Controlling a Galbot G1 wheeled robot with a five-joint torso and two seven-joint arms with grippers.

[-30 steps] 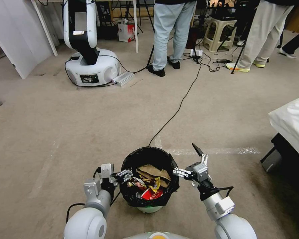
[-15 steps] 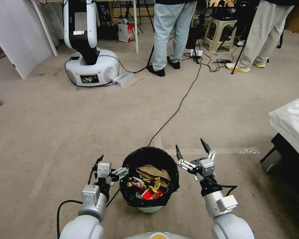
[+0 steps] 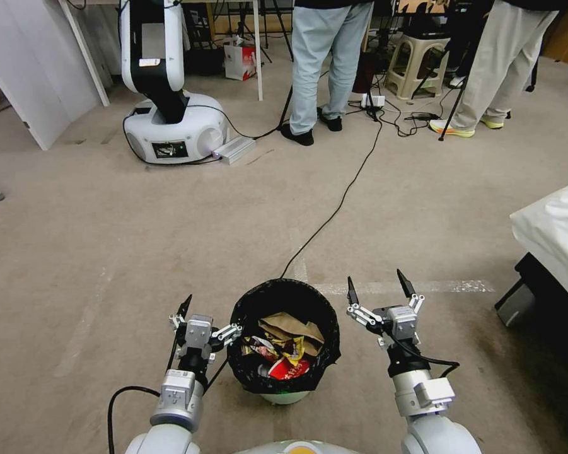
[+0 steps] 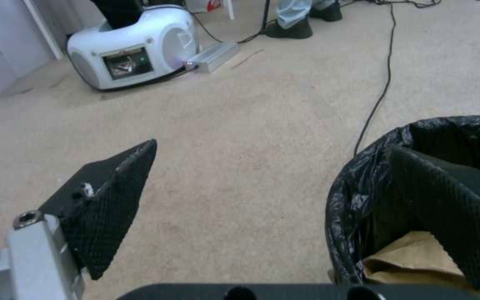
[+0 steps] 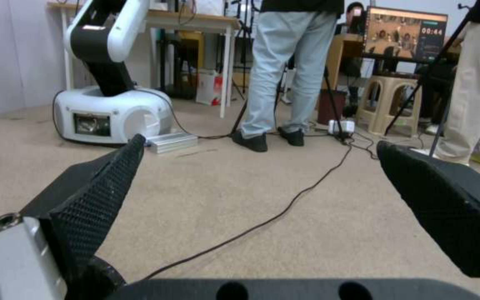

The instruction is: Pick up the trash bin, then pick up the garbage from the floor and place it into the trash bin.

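Two grippers are held spread and empty: left gripper (image 3: 203,318) just beside bin (image 3: 284,343), one finger (image 4: 446,216) over its rim; right gripper (image 3: 381,295) near, apart. Bin sits on carpet (image 3: 170,239) w/ garbage (image 3: 285,350) inside. Judged light, thin-walled; liner slippery, so rim is best pinched.

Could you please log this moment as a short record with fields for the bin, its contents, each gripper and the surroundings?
bin: trash bin upright on the carpet, black liner over its rim
contents: garbage inside, brown paper and coloured wrappers
left gripper: open, one finger over the bin's rim, the other outside it
right gripper: open, beside the bin, apart from it
surroundings: black cable across the carpet beyond the bin
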